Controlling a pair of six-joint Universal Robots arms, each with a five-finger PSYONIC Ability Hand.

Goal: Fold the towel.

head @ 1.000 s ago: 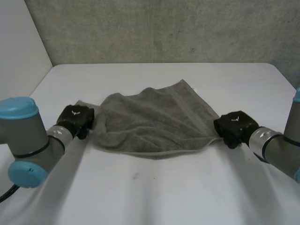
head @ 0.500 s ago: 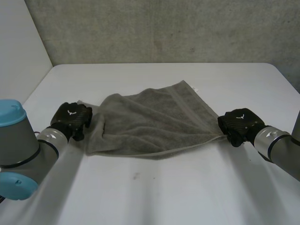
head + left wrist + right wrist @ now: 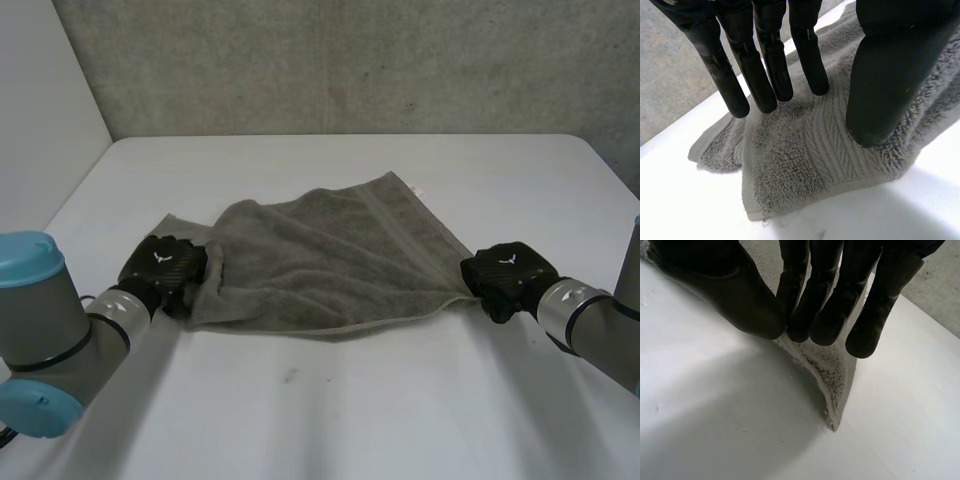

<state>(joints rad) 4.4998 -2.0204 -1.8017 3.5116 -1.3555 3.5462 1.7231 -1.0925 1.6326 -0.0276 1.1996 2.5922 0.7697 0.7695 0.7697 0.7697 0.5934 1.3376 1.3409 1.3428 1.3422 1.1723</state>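
A grey towel [image 3: 330, 255] lies rumpled on the white table [image 3: 350, 410], partly folded over itself. My left hand [image 3: 165, 265] is at the towel's near left corner. In the left wrist view its fingers [image 3: 765, 75] are straight and spread, their tips on the towel [image 3: 805, 165], and the thumb [image 3: 885, 90] rests on the cloth apart from them, so the hand is open. My right hand [image 3: 505, 275] is at the towel's right corner. In the right wrist view the thumb [image 3: 740, 295] and fingers pinch that corner of the towel [image 3: 837, 375], which hangs down to the table.
A grey wall [image 3: 350, 60] stands behind the table's far edge. A small white tag [image 3: 413, 190] sticks out at the towel's far corner. Bare table lies in front of the towel and behind it.
My left hand has opened out of its grip on the left corner, and that edge now lies flat on the table. My right hand has kept its pinch and hardly moved.
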